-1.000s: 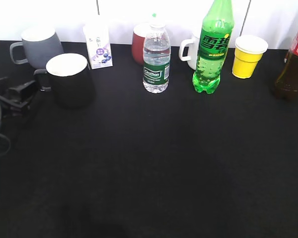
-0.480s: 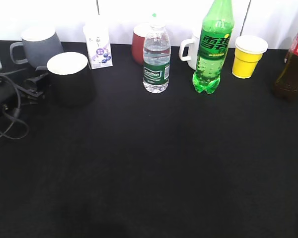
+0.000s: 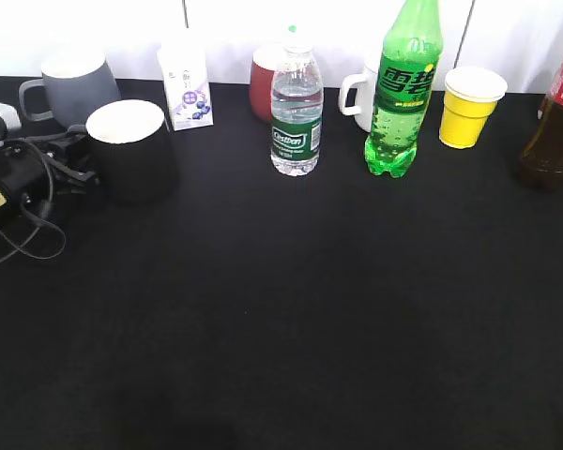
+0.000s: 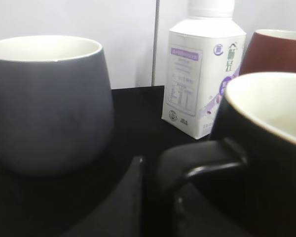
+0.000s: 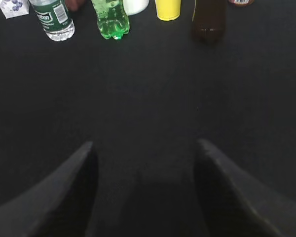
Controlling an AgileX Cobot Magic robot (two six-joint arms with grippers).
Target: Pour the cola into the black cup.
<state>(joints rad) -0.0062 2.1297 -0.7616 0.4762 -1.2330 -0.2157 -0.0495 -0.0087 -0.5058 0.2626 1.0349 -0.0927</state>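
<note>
The black cup, white inside, stands at the left with its handle pointing left. My left gripper is at that handle. In the left wrist view its fingers are drawn close together and pinch the handle's bar. The cola bottle, dark brown with a red label, stands at the far right edge. Its lower part also shows in the right wrist view. My right gripper is open and empty above the bare cloth, well short of the cola. It is out of the exterior view.
A grey mug and a white milk carton stand just behind the black cup. Along the back are a red mug, a water bottle, a green soda bottle, a white mug and a yellow cup.
My left arm has come in from the left edge and its gripper has moved right up to the black cup's handle. The cup and bottles have stayed in place.
</note>
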